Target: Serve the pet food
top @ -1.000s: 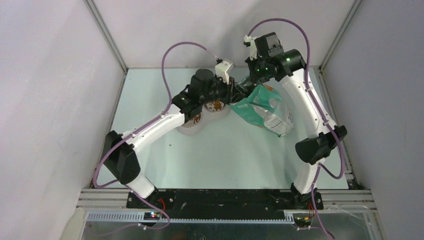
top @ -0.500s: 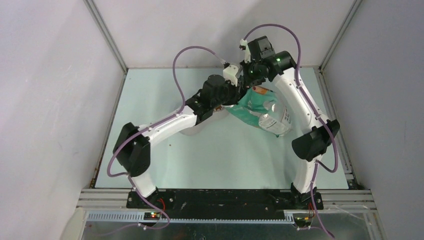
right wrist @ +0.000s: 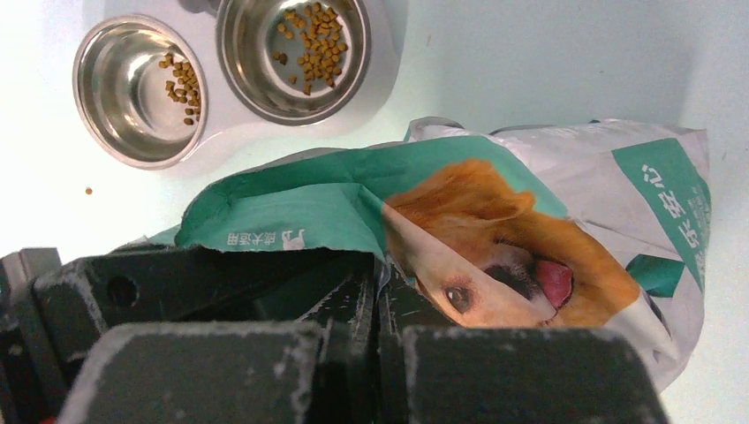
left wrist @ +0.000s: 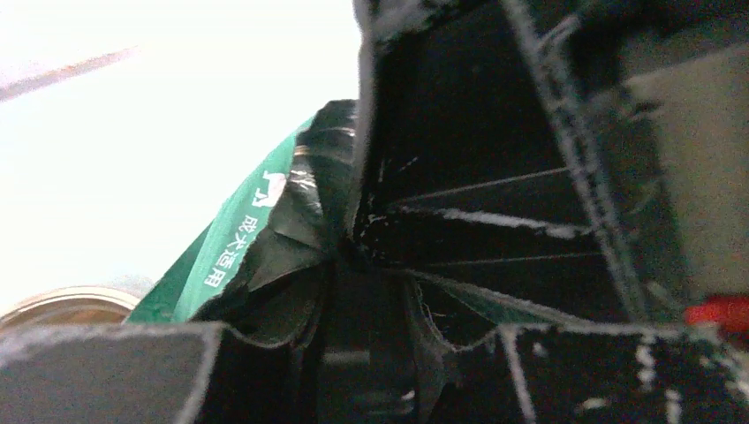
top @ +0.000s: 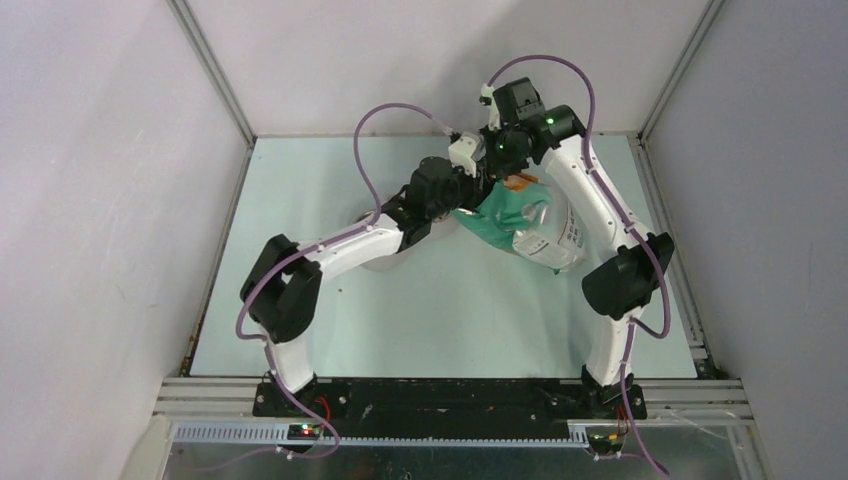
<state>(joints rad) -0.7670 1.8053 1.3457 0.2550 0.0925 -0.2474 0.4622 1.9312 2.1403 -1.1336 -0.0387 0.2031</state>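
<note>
In the top view the left arm (top: pixel 340 245) reaches from its base across the pale table (top: pixel 300 200) toward the far middle. It covers most of the white stand (right wrist: pixel 221 132).

In the right wrist view this stand lies on the table at the upper left, and two steel bowls sit in it side by side. The left-hand bowl (right wrist: pixel 115 97) has a small cluster of pet food (right wrist: pixel 181 78) against its right wall. The right-hand bowl (right wrist: pixel 256 62) has a larger, scattered amount of the same brown-orange pellets on its bottom. One stray pellet (right wrist: pixel 88 190) lies on the table, below the stand and apart from it.

The left gripper (left wrist: pixel 349 256) is closed on the bag (top: pixel 535 225). In the left wrist view, a crumpled dark, shiny fold of the bag's edge is pressed between its dark fingers. The rim of one bowl shows in the lower left corner of that view.

The bag is teal-green and white with a dog's face printed on it. It hangs tilted to the right of the bowls and does not touch them. No pellets can be seen at its opening.

The right gripper (right wrist: pixel 378 287) is also closed. It pinches the bag's upper edge just beside the dog's face, and only the thin bag material sits between its fingers. In the top view the two grippers meet at the bag's top, and the right arm (top: pixel 610 225) bends around the bag on the right side.
</note>
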